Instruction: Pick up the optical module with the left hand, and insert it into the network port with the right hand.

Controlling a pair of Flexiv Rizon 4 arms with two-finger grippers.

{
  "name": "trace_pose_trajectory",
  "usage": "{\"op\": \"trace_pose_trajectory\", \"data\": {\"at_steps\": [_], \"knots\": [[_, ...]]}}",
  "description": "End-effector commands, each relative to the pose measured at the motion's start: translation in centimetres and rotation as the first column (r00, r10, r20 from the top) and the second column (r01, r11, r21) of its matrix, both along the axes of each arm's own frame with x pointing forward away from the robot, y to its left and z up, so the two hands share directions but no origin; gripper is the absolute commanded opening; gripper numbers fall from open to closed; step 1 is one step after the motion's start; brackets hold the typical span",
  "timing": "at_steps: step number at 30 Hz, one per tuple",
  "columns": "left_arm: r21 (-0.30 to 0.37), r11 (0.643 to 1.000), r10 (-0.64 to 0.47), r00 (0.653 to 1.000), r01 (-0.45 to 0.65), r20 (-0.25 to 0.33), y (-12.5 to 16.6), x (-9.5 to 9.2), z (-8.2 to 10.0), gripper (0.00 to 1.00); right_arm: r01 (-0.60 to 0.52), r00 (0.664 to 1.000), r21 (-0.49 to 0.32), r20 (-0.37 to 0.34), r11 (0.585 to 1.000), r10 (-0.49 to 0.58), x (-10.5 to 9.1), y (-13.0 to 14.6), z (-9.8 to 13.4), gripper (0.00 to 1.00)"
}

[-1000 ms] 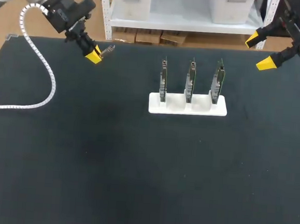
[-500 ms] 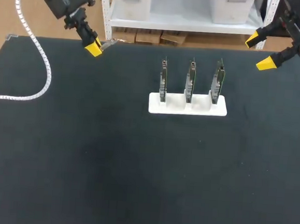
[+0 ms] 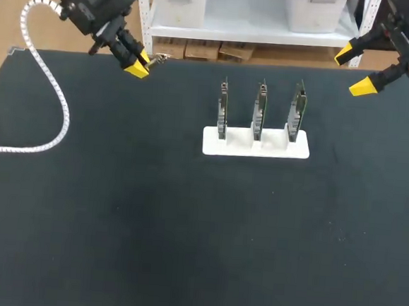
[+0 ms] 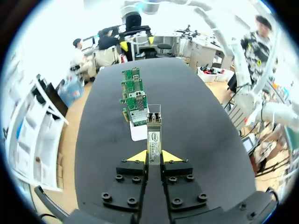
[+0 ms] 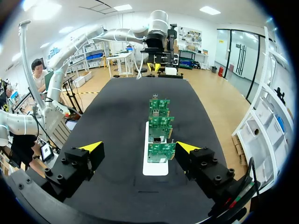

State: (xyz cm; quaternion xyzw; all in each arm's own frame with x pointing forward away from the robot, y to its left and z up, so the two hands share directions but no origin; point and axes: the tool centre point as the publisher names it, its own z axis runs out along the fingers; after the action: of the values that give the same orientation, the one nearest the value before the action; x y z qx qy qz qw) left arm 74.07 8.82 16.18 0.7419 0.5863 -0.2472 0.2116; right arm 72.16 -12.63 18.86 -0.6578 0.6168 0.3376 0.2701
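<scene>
Two claws are mine, and only the left one carries anything. My left gripper [image 3: 137,66] hangs over the black table [image 3: 184,229] at about 10 o'clock in the head view, near the far edge. Its yellow tips are pressed onto the optical module [image 3: 155,58] from both sides. The module juts past the tips toward 2 o'clock. In the left wrist view the left gripper [image 4: 154,156] pinches the rear of the optical module [image 4: 154,135], a slim metal bar with a label on top that points straight ahead. Its front end lines up with the row of boards beyond it. The nearest board there shows a silver port cage [image 4: 138,106] on its face.

My right gripper [image 3: 353,69] is at about 2 o'clock, over the far right edge, spread wide and holding nothing. The right wrist view shows the same: the right gripper [image 5: 139,147] has its yellow tips far apart, with the boards ahead of the gap.

The white holder [image 3: 256,143] sits just toward 1 o'clock from the table's middle. Three green circuit boards [image 3: 260,111] stand upright in it, side by side. A white coiled cable [image 3: 52,105] trails from my left arm across the table toward 9 o'clock.
</scene>
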Motion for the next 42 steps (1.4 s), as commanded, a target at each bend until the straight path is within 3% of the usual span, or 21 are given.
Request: {"op": "trace_pose_trajectory", "data": {"at_steps": [1, 35, 38, 40, 42], "knots": [[-0.134, 0.961, 0.274, 0.910, -0.243, 0.313, 0.4, -0.6, -0.1, 0.00, 0.003, 1.000, 0.000, 0.003, 1.000, -0.003, -0.2, 0.0, 0.0, 1.00], [-0.134, 0.961, 0.274, 0.910, -0.243, 0.313, 0.4, -0.6, -0.1, 0.00, 0.003, 1.000, 0.000, 0.003, 1.000, -0.003, -0.2, 0.0, 0.0, 1.00], [-0.118, 0.959, 0.283, 0.905, -0.258, 0.317, -1.4, -2.3, 0.6, 0.00, 0.003, 1.000, 0.000, 0.003, 1.000, -0.003, -0.2, 0.0, 0.0, 1.00], [-0.179, 0.934, 0.353, 0.877, -0.309, 0.326, -2.0, -3.9, 1.6, 0.00, 0.003, 1.000, 0.000, 0.003, 1.000, -0.003, -0.2, 0.0, 0.0, 1.00], [-0.184, 0.926, 0.374, 0.864, -0.329, 0.337, -2.5, -5.4, 2.7, 0.00, 0.003, 1.000, 0.000, 0.003, 1.000, -0.003, -0.2, 0.0, 0.0, 1.00]]}}
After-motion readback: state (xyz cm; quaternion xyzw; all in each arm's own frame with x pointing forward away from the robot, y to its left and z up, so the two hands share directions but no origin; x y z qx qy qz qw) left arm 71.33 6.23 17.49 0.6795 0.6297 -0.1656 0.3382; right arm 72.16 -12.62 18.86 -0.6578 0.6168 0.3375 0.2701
